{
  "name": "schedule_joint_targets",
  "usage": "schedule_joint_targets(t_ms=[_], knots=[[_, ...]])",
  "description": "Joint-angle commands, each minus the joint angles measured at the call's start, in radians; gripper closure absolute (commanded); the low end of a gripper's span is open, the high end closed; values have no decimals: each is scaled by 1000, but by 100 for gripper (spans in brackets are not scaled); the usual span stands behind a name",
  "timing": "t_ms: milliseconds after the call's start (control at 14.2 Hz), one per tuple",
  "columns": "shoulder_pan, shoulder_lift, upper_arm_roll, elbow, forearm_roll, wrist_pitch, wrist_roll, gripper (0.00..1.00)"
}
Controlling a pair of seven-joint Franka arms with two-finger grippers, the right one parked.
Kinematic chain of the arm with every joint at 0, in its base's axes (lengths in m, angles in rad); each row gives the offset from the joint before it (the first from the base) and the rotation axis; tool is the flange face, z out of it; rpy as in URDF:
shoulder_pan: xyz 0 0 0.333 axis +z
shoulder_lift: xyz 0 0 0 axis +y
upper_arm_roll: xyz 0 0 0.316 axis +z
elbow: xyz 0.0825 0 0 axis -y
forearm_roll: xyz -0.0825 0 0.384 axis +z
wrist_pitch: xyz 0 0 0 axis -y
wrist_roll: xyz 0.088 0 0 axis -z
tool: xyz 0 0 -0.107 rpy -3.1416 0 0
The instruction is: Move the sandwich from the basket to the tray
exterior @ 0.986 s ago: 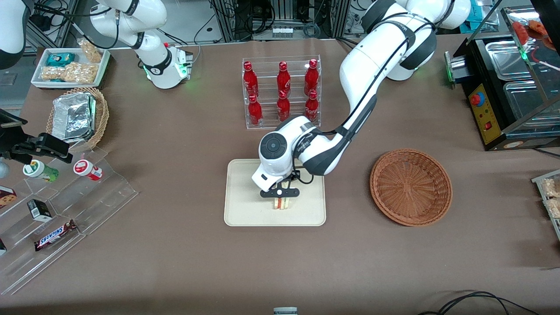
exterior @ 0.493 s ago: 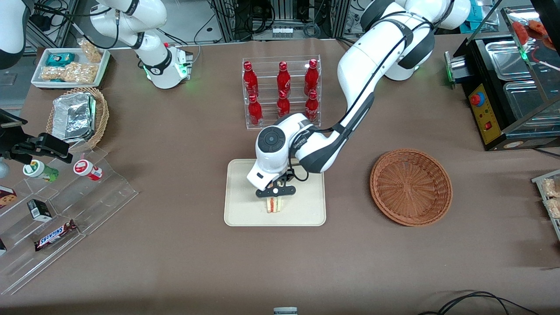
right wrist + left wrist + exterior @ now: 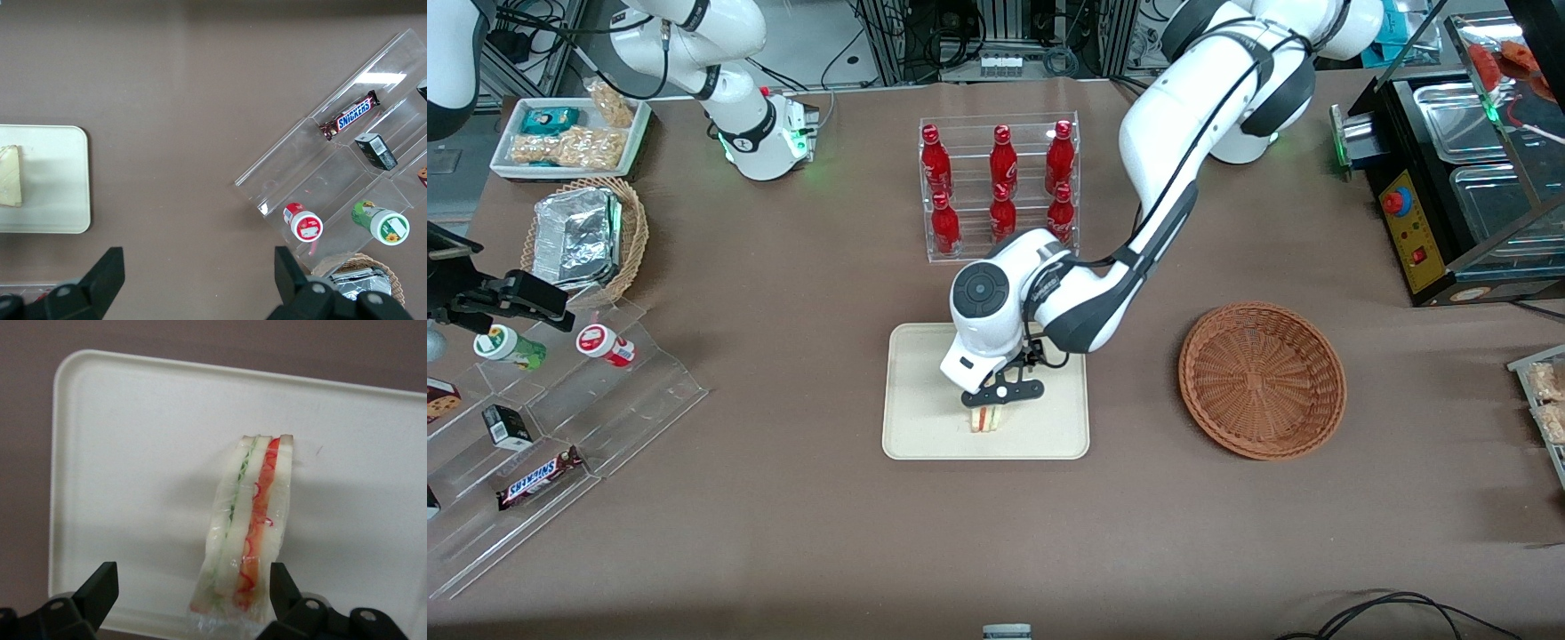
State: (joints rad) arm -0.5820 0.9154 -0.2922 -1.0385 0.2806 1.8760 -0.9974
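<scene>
Change since earlier: gripper (image 3: 996, 400) has opened and let go of the sandwich (image 3: 983, 419), which now rests on the tray (image 3: 916, 427); the wrist has swung slightly toward the working arm's end of the table.
Gripper: fingers (image 3: 100, 590) spread wide, holding nothing; it hangs just above the sandwich, one finger on each side of it, clear of the bread in the left wrist view.
Sandwich: wedge of pale bread with green and red-orange filling layers, lying on the tray near its middle.
Tray: cream, rectangular, rounded corners, at the middle of the tabletop; contents: the sandwich only.
Basket (image 3: 1262, 380): reddish-brown wicker, round, on the tabletop beside the tray toward the working arm's end; nothing seen in it.
Bottle rack (image 3: 1000, 187): clear acrylic, farther from the front camera than the tray; contents: six red bottles in two rows.
Tan basket (image 3: 633, 233): toward the parked arm's end of the table; contents: a foil container (image 3: 576, 236).
White tray (image 3: 636, 135): at the corner of the tabletop by the parked arm; contents: snack packets.
</scene>
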Motion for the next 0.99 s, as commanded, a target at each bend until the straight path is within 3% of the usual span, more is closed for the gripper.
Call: schedule_joint_targets(t_ms=[0, 282, 423, 634, 915], knots=[[46, -209, 12, -50, -44, -197, 61, 0], [268, -491, 12, -185, -231, -455, 313, 0], [385, -607, 12, -256, -238, -550, 417, 0], [508, -676, 16, -255, -222, -691, 551, 0], [613, -745, 18, -273, -161, -756, 588, 0]])
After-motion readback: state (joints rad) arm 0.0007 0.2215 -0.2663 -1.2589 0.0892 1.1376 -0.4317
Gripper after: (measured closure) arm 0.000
